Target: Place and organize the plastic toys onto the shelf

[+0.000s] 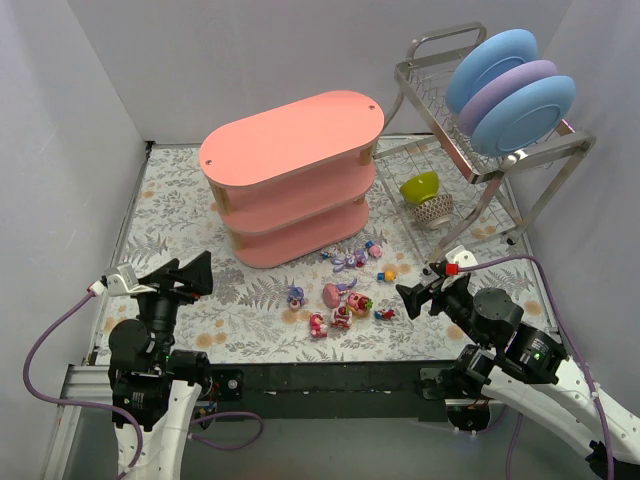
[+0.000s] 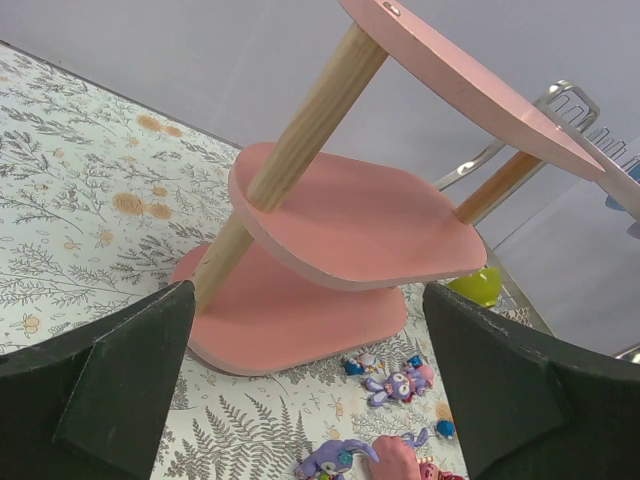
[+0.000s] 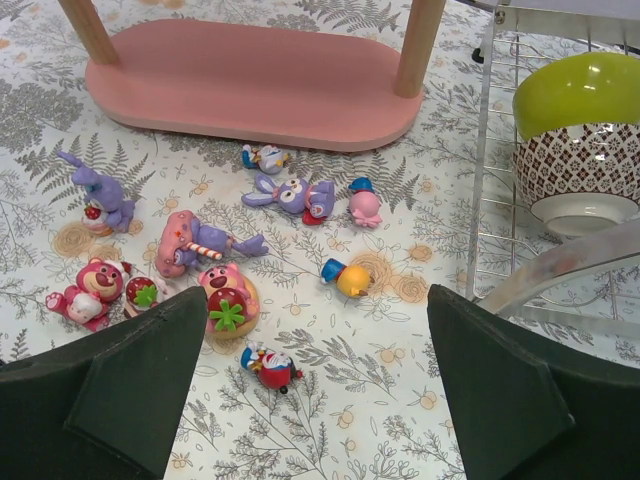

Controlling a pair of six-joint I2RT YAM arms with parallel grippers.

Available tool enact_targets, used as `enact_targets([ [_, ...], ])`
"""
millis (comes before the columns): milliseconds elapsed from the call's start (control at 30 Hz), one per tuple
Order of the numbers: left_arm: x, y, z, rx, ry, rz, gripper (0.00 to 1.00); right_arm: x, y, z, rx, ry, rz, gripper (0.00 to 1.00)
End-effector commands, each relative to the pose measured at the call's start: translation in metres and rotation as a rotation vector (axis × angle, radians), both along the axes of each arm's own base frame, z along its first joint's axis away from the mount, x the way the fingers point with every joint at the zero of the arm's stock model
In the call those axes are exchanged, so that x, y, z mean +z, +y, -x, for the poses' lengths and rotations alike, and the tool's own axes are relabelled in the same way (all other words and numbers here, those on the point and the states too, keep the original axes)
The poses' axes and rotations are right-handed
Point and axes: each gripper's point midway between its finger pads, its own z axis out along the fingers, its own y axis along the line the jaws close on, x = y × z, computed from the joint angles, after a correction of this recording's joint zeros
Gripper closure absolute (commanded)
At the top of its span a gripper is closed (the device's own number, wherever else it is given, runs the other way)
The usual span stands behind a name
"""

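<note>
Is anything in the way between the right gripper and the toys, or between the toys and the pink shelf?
Nothing visible does. The open right gripper faces the plastic toys with only tablecloth between. The toys lie before the shelf, whose front is open; its wooden posts stand near the ends.

- You have open counter [image 1: 170,215] at the left of the overhead view, beside the shelf [image 1: 292,178].
- The plastic toys [image 1: 345,292] crowd the lower centre, just before the shelf's bottom board.
- The dish rack [image 1: 445,150] blocks the upper right, near the shelf's right end.
- Wooden posts [image 2: 300,140] narrow your way into the tiers.
</note>
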Motion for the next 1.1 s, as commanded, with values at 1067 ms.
enact_targets([
  [1067,-0.011,-0.050,-0.026,-0.272,0.260,-0.007,0.02,-0.025,0.134,0.009,0.414,0.265,-0.069,0.02],
])
